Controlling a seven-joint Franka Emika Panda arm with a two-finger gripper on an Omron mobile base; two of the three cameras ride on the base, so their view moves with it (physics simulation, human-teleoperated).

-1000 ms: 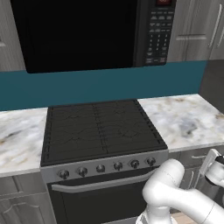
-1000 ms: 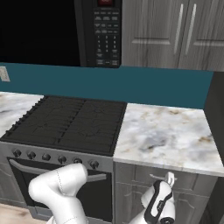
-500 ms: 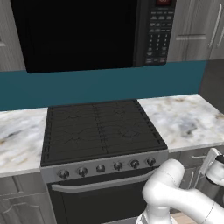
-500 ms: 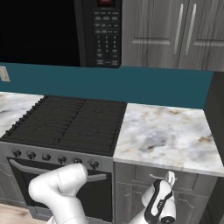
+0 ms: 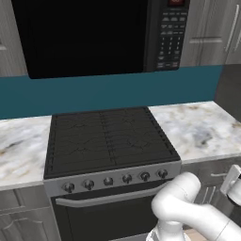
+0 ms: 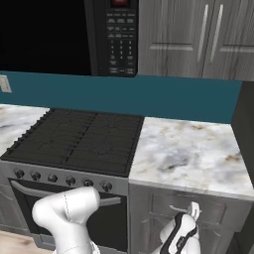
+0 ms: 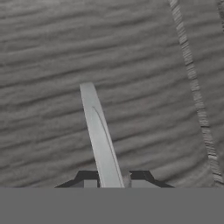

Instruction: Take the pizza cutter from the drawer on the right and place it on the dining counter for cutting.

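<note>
Early stage: gripper (image 7: 109,177) clamped on the silver bar handle (image 7: 99,131) of the slightly open drawer (image 7: 52,52) right of the stove (image 6: 74,144) (pizza cutter presumably inside), so further opening, grabbing and the dining-counter placement remain.

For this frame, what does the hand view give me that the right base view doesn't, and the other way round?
Hand view: close up, the grain of the drawer front and its silver bar handle, with the hand shut on it. Right base view: the setting, with the stove, microwave, marble worktop and upper cabinets. Shared: the hand at the slightly open drawer under the worktop.
</note>
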